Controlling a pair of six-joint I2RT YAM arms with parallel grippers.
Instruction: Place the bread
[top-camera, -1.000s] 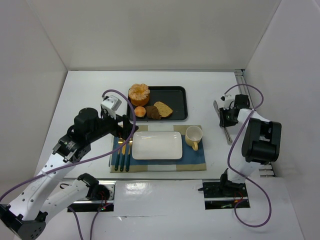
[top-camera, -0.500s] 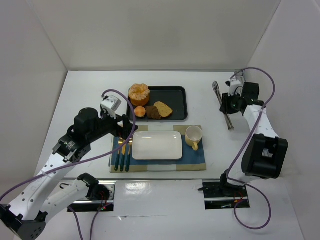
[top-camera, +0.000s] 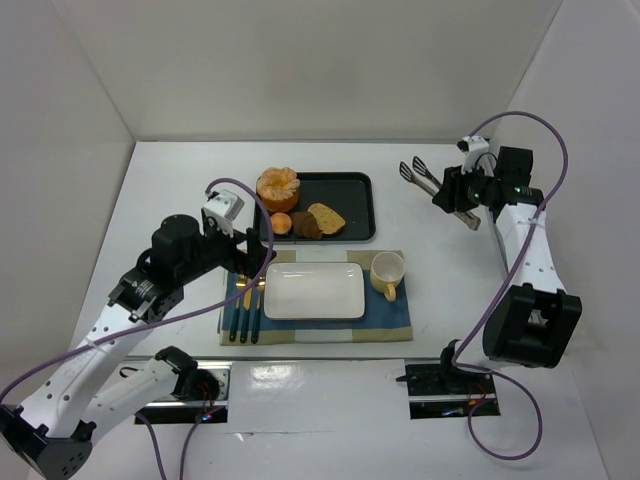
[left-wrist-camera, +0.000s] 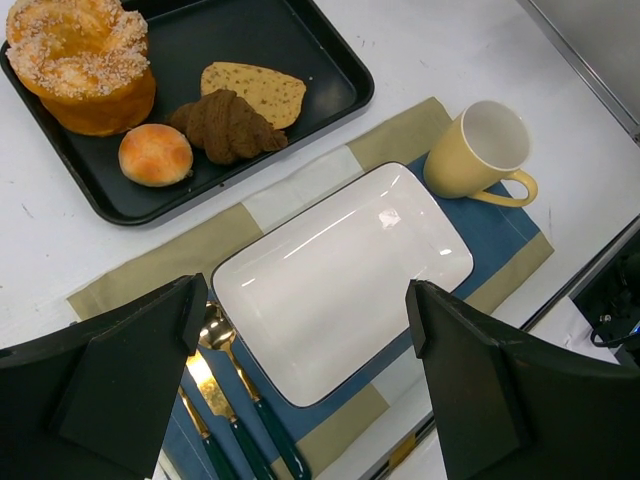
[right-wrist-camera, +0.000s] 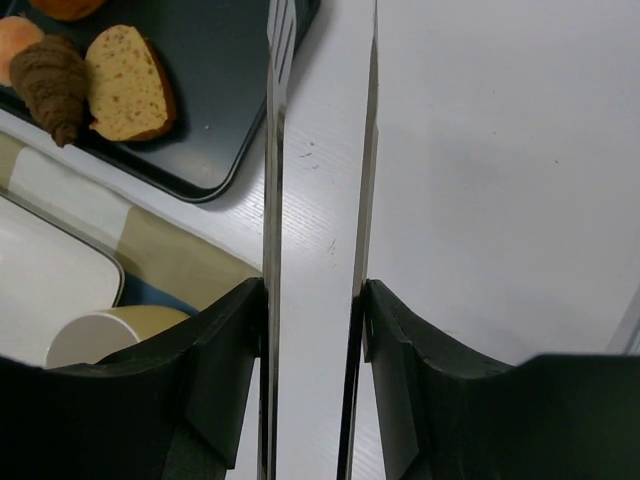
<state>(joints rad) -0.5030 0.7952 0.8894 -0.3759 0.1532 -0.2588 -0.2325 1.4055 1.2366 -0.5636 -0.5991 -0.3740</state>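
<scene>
The dark brown bread (top-camera: 306, 226) lies on the black tray (top-camera: 352, 186), between a small orange bun (top-camera: 280, 223) and a tan slice (top-camera: 326, 217). It also shows in the left wrist view (left-wrist-camera: 228, 124) and in the right wrist view (right-wrist-camera: 55, 85). My left gripper (top-camera: 255, 255) is open and empty above the left end of the white plate (top-camera: 313, 291); its fingers frame the plate (left-wrist-camera: 340, 280). My right gripper (top-camera: 455, 195) is half open around metal tongs (top-camera: 425, 178), held right of the tray. The tongs' two arms (right-wrist-camera: 275, 150) run up between my right gripper's (right-wrist-camera: 312, 300) fingers.
A large sugared bun (top-camera: 277, 186) sits at the tray's back left. A yellow cup (top-camera: 387, 272) stands right of the plate on a blue and tan placemat (top-camera: 390, 315). Gold cutlery with dark handles (top-camera: 243, 305) lies left of the plate. White walls close in the table.
My right arm has lifted the tongs from the table's right side and swung them back, with the tips now pointing back and left. The left arm has barely moved.
</scene>
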